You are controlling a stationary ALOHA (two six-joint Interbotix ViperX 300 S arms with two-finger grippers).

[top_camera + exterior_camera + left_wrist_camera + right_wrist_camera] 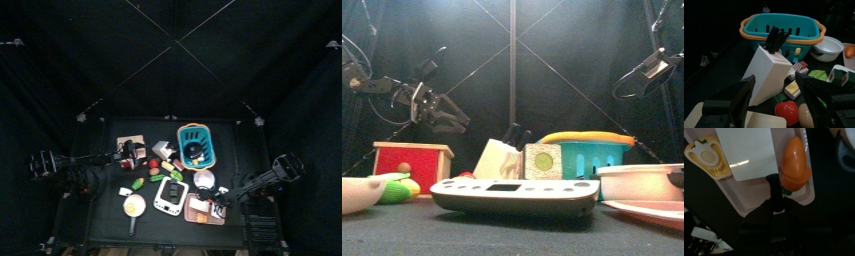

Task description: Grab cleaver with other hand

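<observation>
The cleaver [746, 150] has a wide shiny blade and a black handle [773, 188]. In the right wrist view it lies over a pink tray [734, 195], beside an orange carrot [794, 163]. My right gripper [776, 210] is shut on the cleaver's handle, at the table's front right in the top view [227, 197]. My left gripper [774, 107] is open and empty, and faces a white knife block [769, 72]. It sits at the table's left in the top view [104, 168] and hangs high in the front view [449, 115].
A teal basket [784, 27] stands behind the knife block, with a white bowl [827, 47] beside it. A red tomato [786, 109] and small food pieces lie near my left jaws. A white scale [509, 195], a red box [412, 160] and a yellow egg piece [707, 158] crowd the table.
</observation>
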